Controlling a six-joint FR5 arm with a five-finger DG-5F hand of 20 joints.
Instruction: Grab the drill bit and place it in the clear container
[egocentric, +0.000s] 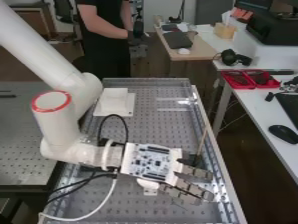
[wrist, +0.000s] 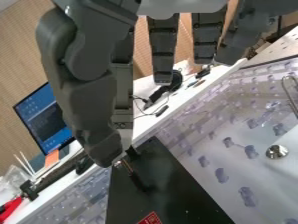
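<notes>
Above the perforated bench (egocentric: 143, 207), the white arm (egocentric: 60, 60) supports the hand (egocentric: 188, 191), its thumb and a neighboring fingertip pinched together, the remaining fingers straight and spread. Between the pinching tips is the drill bit (wrist: 124, 165), near a black block (wrist: 166, 197).

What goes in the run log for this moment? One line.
hand: above perforated bench | slim dark piece: near hand, hold unclear | white block: on white base, bench's far end
</notes>
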